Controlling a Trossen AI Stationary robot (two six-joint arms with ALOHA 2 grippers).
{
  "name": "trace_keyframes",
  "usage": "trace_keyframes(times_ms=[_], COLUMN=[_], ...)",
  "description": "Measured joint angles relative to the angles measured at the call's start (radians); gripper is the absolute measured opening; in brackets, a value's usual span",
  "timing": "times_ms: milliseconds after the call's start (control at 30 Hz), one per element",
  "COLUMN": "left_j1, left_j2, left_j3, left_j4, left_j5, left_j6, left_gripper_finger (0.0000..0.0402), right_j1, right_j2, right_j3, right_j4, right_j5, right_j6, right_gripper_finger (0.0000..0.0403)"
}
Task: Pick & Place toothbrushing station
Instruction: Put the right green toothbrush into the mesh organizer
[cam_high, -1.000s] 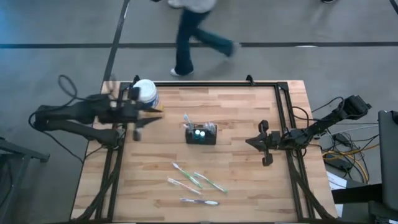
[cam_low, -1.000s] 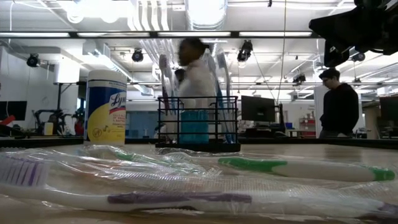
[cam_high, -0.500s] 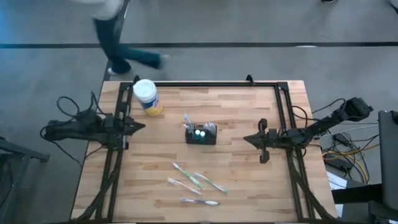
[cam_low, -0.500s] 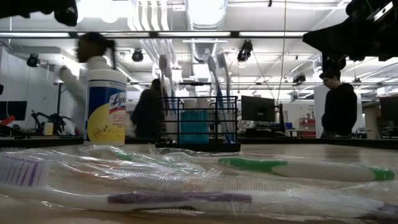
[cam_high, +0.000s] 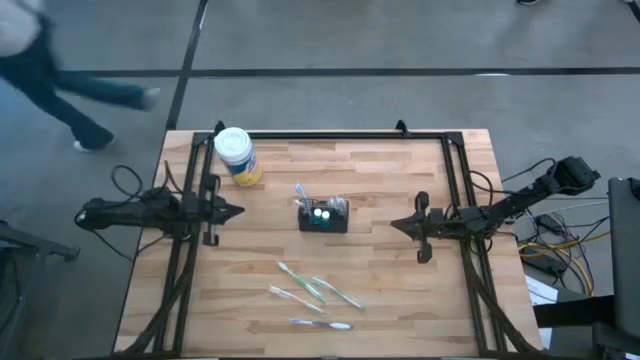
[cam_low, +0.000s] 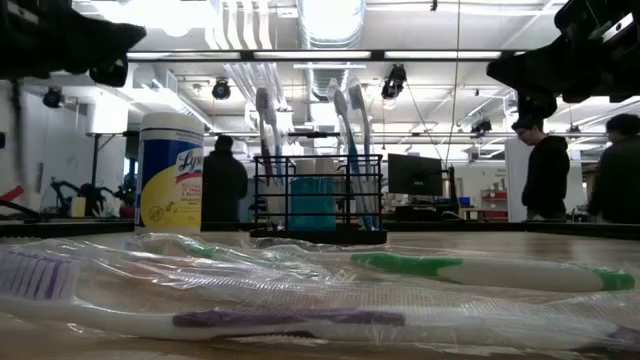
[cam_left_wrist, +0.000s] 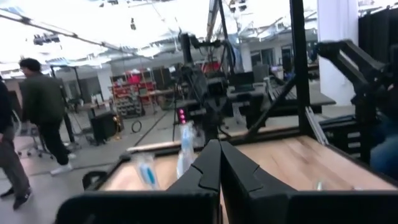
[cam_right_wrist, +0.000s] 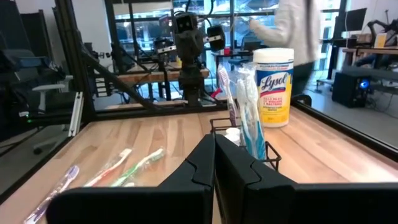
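Note:
The toothbrushing station (cam_high: 322, 216) is a small black wire caddy standing on its base mid-table, with upright toothbrushes (cam_low: 345, 150) and two teal bottles inside; it also shows in the right wrist view (cam_right_wrist: 249, 146). My left gripper (cam_high: 238, 211) hovers shut near the table's left edge, pointing level toward the caddy and well short of it; its fingers (cam_left_wrist: 219, 146) hold nothing. My right gripper (cam_high: 396, 224) hangs shut to the right of the caddy, a short way off, with its fingers (cam_right_wrist: 214, 140) closed on nothing.
A white-capped, yellow-labelled round jar (cam_high: 236, 155) stands at the far left corner. Several wrapped toothbrushes (cam_high: 315, 292) lie loose toward the near edge. A black frame (cam_high: 330, 134) runs along the table's far and side edges. People stand in the room beyond.
My left gripper has drawn back from beside the jar toward the table's left edge, sunk lower and shut with nothing in it. The jar and caddy have stayed put. A person has walked leftward past the table's far side.

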Motion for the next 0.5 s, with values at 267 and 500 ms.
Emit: trace_keyframes(times_ms=[267, 500], left_j1=[0.0, 0.0], left_j2=[-0.001, -0.004], left_j3=[-0.095, -0.096], left_j4=[0.025, 0.011], left_j5=[0.047, 0.054], left_j6=[-0.091, -0.139], left_gripper_finger=[0.0002, 0.0005], right_j1=[0.0, 0.0], right_j2=[-0.002, -0.002], right_j3=[0.0, 0.0], right_j4=[0.053, 0.05], right_j5=[-0.003, -0.003], right_j6=[0.035, 0.066], right_gripper_finger=[0.0008, 0.0008])
